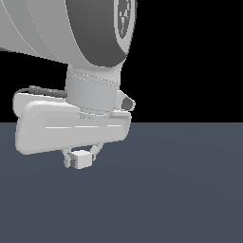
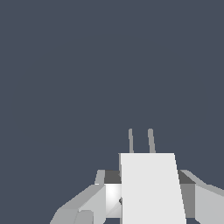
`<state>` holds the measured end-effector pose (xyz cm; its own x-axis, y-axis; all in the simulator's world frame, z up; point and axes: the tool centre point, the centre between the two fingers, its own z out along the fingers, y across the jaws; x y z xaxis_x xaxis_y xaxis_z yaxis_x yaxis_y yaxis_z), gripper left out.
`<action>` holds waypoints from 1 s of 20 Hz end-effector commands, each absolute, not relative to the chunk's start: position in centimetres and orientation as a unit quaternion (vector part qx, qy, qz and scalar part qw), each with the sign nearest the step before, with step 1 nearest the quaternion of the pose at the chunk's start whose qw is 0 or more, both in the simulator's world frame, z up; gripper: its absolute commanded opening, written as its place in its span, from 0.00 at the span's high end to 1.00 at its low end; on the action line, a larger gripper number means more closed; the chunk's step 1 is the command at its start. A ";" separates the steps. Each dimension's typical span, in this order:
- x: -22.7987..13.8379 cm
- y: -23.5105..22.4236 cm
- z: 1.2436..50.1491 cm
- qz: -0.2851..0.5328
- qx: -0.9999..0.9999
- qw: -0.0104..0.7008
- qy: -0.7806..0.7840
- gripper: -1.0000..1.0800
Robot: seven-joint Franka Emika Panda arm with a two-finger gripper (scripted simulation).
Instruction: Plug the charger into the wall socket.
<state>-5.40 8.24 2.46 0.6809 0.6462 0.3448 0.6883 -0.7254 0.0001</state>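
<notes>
The arm (image 1: 71, 28) fills the upper part of the exterior view, its wide hand housing hanging above the blue-grey surface (image 1: 180, 190). Below that housing the gripper (image 1: 80, 159) carries the charger (image 1: 81, 160), a small white cube pinched between the two fingers (image 1: 67, 160) and lifted clear of the surface. In the wrist view the charger (image 2: 151, 188) shows as a pale block with two thin prongs (image 2: 141, 141) pointing away from the fingers, over bare surface (image 2: 87, 65).

The wall socket appears in neither view, so its bearing from the fingers cannot be told. That is the main risk: the prongs are slim, and any tilt or sideways offset on approach would likely drive them against the socket face instead of into it. Such a contact could also push the cube back or twist it in the grasp.

The fingers are closed to a narrow gap, about the width of the cube, with one finger (image 2: 83, 205) pressed on each side of it. They touch nothing else.
</notes>
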 end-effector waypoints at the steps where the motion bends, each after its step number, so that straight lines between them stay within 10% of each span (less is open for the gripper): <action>1: -5.0 8.4 3.0 -0.165 -0.924 0.061 -0.340 1.00; 20: -1.2 8.0 7.4 -0.179 -0.978 0.020 -0.105 1.00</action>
